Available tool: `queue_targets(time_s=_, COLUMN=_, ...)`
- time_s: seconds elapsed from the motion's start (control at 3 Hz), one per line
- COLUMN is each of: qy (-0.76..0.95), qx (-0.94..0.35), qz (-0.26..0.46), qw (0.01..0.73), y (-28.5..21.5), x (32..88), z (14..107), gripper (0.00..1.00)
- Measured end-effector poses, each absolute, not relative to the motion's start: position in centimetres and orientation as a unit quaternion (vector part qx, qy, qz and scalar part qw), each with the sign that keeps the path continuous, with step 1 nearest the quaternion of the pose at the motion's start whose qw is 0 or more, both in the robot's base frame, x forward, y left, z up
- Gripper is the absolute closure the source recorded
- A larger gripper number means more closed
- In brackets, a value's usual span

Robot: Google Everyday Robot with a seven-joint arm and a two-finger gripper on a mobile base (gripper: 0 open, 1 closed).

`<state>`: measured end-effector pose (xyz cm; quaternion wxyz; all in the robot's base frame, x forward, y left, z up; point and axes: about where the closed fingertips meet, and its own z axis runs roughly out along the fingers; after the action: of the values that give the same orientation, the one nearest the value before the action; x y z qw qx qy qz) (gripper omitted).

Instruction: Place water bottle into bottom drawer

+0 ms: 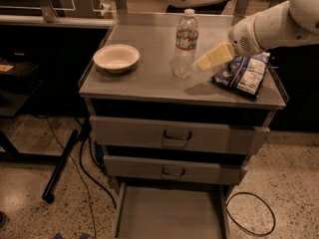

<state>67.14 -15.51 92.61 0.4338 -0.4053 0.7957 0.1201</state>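
Note:
The water bottle [184, 44] stands upright on the grey cabinet top [149, 78], clear and ribbed with a white cap and a white-and-red label. My gripper [202, 63] comes in from the right on a white arm, its cream fingers [214, 56] pointing left, the tips just right of the bottle's lower half and close to it. The bottom drawer [169, 215] is pulled out below, a shallow grey tray with a bare floor.
A cream bowl [116, 57] sits on the left of the top. A dark snack bag [243, 73] lies on the right, under my arm. Two upper drawers [174, 136] with loop handles are closed. Black cables and a stand leg lie on the floor at the left.

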Motion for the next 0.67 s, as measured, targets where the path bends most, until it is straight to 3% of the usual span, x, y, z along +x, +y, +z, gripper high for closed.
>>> queue_targets(time_s=0.67, qy=0.787, qx=-0.371, qz=0.162, qw=0.467, y=-14.1, x=73.0, z=91.4, gripper=0.00)
